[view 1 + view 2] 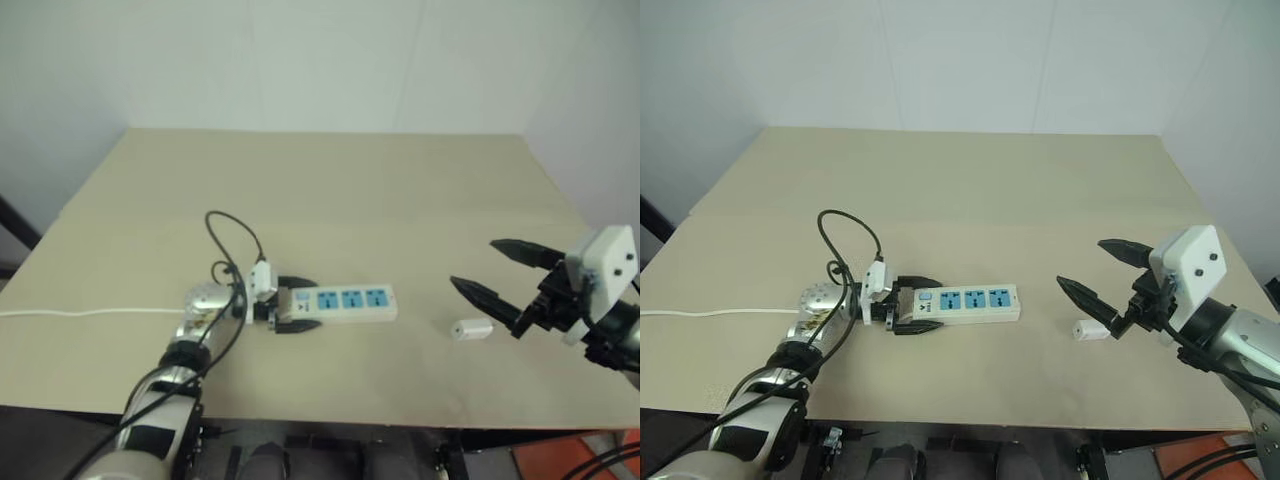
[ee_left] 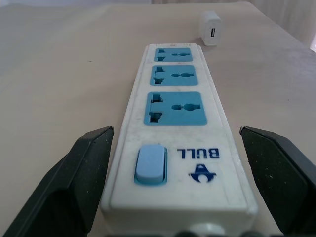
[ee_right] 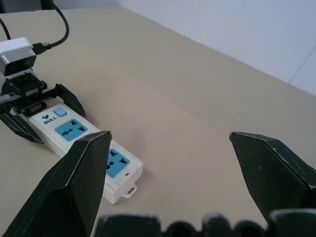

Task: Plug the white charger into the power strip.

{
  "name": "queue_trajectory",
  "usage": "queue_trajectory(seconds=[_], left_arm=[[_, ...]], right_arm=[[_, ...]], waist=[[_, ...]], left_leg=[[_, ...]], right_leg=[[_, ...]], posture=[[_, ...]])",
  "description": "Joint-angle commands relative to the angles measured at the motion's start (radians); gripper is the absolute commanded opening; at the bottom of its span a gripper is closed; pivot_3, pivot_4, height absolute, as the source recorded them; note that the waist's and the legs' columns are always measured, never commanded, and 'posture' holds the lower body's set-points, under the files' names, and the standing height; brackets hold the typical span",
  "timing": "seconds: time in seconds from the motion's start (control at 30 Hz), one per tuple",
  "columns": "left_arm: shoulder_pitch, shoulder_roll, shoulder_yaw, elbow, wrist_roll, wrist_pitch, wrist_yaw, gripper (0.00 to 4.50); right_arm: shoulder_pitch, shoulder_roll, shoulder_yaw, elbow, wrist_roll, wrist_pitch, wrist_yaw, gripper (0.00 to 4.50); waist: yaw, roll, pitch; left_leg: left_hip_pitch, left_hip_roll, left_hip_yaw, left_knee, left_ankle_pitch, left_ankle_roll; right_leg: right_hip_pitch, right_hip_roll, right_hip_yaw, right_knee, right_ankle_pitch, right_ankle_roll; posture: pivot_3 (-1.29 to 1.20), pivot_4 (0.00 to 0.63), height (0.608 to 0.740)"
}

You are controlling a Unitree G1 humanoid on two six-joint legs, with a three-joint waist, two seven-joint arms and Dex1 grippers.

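Power strip [image 2: 177,143]: white bar, 3 blue sockets, blue switch.

The strip's [image 1: 965,301] thin cord [image 1: 700,312] runs off the bench's [image 1: 970,190] left edge, its end unseen.

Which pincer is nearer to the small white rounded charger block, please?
Right. The right pincer hovers open just beside the small white rounded charger block; the left pincer straddles the power strip's switch end, farther away.
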Motion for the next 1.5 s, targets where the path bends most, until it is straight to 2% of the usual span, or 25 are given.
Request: queue_trajectory(seconds=[0.03, 0.4, 0.5, 0.57, 0.73, 0.9, 1.03, 1.2, 1.5], left_arm=[[-0.010, -0.021, -0.019, 0.065, 0.035, -0.037, 0.013, 4.46], [0.023, -0.006, -0.043, 0.129, 0.082, -0.068, -0.023, 4.46], [0.035, -0.003, -0.049, 0.133, 0.084, -0.085, -0.042, 3.94], [0.035, -0.006, -0.045, 0.138, 0.079, -0.086, -0.045, 3.37], [0.031, -0.016, -0.040, 0.138, 0.072, -0.085, -0.047, 3.31], [0.024, -0.036, -0.041, 0.058, 0.044, -0.073, -0.062, 3.31], [0.026, -0.043, -0.061, -0.028, 0.037, -0.037, -0.084, 3.31], [0.050, -0.038, -0.115, -0.126, 0.077, -0.008, -0.051, 3.31], [0.074, -0.069, -0.158, -0.168, 0.103, 0.037, 0.008, 3.31]], right_arm=[[-0.007, -0.008, -0.035, -0.031, 0.024, 0.001, -0.015, 4.50], [0.004, -0.016, -0.050, -0.045, 0.050, 0.008, -0.027, 4.50], [0.003, -0.020, -0.047, -0.042, 0.055, 0.009, -0.029, 4.50], [-0.003, -0.024, -0.040, -0.037, 0.058, 0.008, -0.028, 4.50], [-0.017, -0.035, -0.026, -0.025, 0.061, 0.005, -0.026, 4.50], [-0.023, -0.062, -0.027, 0.011, 0.045, 0.003, -0.004, 4.50], [-0.019, -0.137, -0.009, 0.048, -0.004, -0.002, 0.051, 4.50], [-0.037, -0.289, 0.052, 0.093, -0.078, -0.025, 0.190, 4.50], [-0.191, -0.547, 0.379, 0.116, -0.282, -0.061, 0.372, 4.50]], waist=[[0.002, 0.000, 0.000], [-0.001, 0.008, -0.007], [-0.005, 0.011, -0.009], [-0.005, 0.012, -0.010], [-0.005, 0.013, -0.010], [-0.003, 0.013, -0.010], [0.002, 0.012, -0.010], [0.002, 0.012, -0.010], [0.019, 0.011, -0.009]], left_leg=[[0.000, 0.000, 0.000, 0.000, 0.000, 0.000], [0.004, 0.000, 0.000, 0.000, 0.000, 0.000], [0.005, 0.000, 0.000, -0.001, 0.000, 0.000], [0.006, 0.000, 0.000, -0.001, 0.000, 0.000], [0.007, 0.000, 0.000, -0.001, 0.000, 0.000], [0.006, 0.000, 0.000, -0.001, 0.000, 0.000], [0.005, -0.001, 0.000, -0.001, 0.000, 0.000], [0.004, -0.001, 0.000, -0.001, 0.000, 0.000], [0.003, -0.001, 0.000, 0.000, 0.000, 0.000]], right_leg=[[0.000, 0.000, 0.000, 0.000, 0.000, 0.000], [0.004, 0.000, 0.000, 0.000, 0.000, 0.000], [0.005, 0.000, 0.001, 0.000, 0.000, 0.000], [0.005, 0.000, 0.001, 0.000, 0.000, 0.000], [0.006, 0.000, 0.001, 0.000, 0.000, 0.000], [0.006, 0.000, 0.001, -0.001, 0.000, 0.001], [0.006, 0.000, 0.001, -0.001, 0.000, 0.001], [0.004, 0.000, 0.001, -0.002, 0.000, 0.001], [0.004, -0.001, 0.000, -0.002, -0.001, 0.001]], posture=[[0.00, 0.150, 0.740], [0.00, 0.150, 0.740], [0.00, 0.150, 0.740], [0.00, 0.150, 0.740], [0.00, 0.150, 0.740], [0.00, 0.150, 0.740], [0.00, 0.150, 0.740], [0.00, 0.150, 0.740], [0.00, 0.150, 0.740]])
